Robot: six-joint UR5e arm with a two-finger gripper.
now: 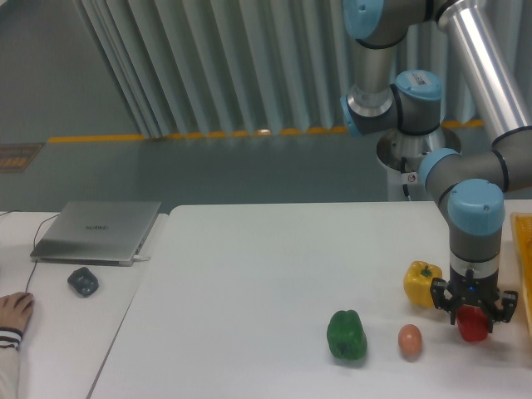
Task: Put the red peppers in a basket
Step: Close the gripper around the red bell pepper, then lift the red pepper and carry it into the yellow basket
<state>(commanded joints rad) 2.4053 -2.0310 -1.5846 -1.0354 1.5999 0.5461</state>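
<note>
Between closed hand fingers: red pepper.

a glossy red bell pepper sits in the black two-finger gripper of a silver arm with pale blue joint caps, and at its 3 o'clock runs the thin yellow-orange edge of a basket. on the plain white table, a yellow bell pepper lies at the red one's 10 o'clock, with a small tan-orange egg-shaped thing and a dark green bell pepper at its 9 o'clock. a silver-grey closed laptop and a dark grey computer mouse lie far off at 9 o'clock.
</note>
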